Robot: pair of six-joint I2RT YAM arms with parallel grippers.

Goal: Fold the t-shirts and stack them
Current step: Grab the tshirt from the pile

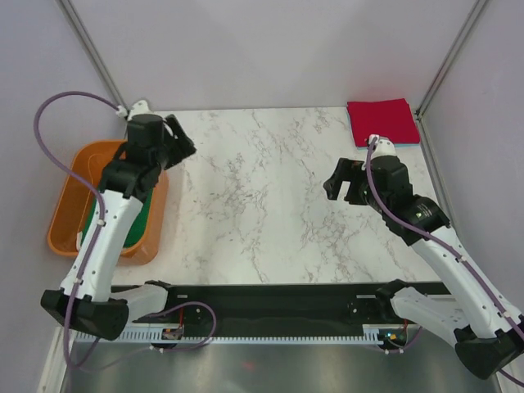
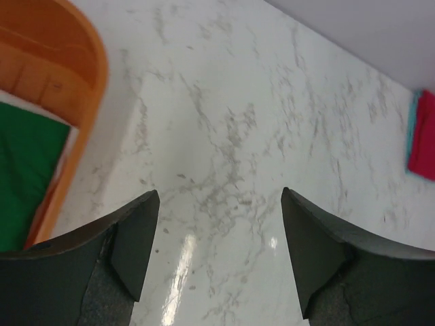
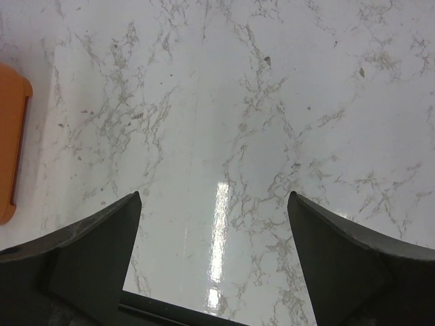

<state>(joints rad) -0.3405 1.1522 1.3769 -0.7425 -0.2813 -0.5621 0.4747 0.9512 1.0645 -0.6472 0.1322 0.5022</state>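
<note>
A folded red t-shirt (image 1: 381, 121) lies on a pale blue one (image 1: 358, 135) at the table's far right corner; both show at the right edge of the left wrist view, the red one (image 2: 423, 136) beside the blue edge (image 2: 412, 125). A green t-shirt (image 1: 141, 225) lies in the orange tub (image 1: 70, 196), also in the left wrist view (image 2: 27, 170). My left gripper (image 1: 176, 141) is open and empty above the table beside the tub's far right corner. My right gripper (image 1: 342, 182) is open and empty over the table's right side. The white t-shirt's edge shows under the green one.
The orange tub stands at the table's left edge (image 2: 81, 61), and its corner shows in the right wrist view (image 3: 10, 142). The marble table (image 1: 262, 196) spans the middle. A black rail (image 1: 278, 299) runs along the near edge. Grey walls close the back and sides.
</note>
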